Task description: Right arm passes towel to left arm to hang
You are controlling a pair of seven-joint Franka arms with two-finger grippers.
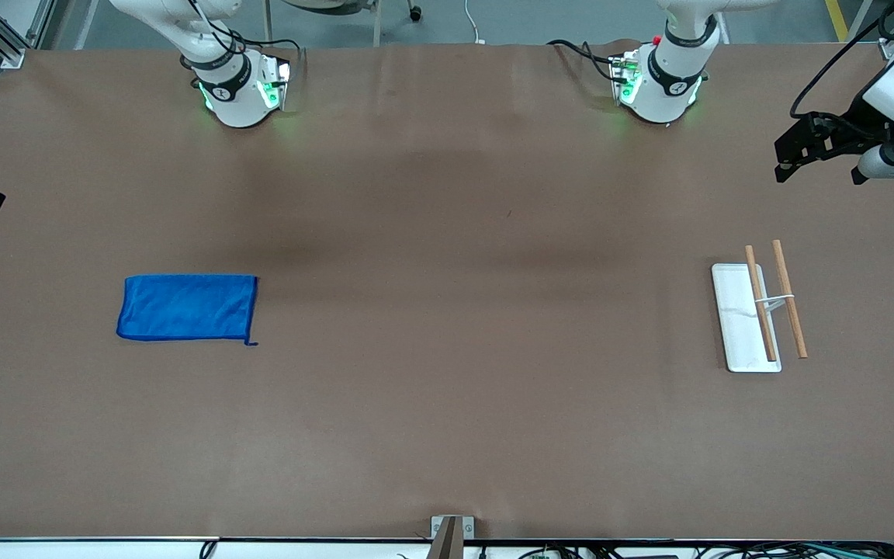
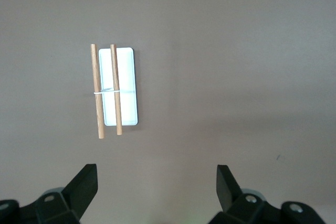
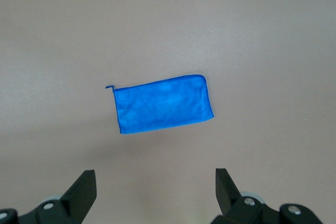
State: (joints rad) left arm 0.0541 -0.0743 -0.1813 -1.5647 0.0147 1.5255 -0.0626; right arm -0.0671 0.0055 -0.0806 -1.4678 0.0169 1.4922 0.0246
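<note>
The towel (image 1: 187, 307) lies flat (untouched); left gripper (image 2: 156, 182) and right gripper (image 3: 155, 184) fingers spread wide, empty.

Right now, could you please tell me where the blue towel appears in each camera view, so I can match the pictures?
Front view: the towel lies flat on the brown table, toward the right arm's end.
Left wrist view: not in it; only the white rack with two wooden bars shows.
Right wrist view: mid-frame, flat, past the open right gripper.
Shared landmark: the towel's small corner loop, also seen from the right wrist.
</note>
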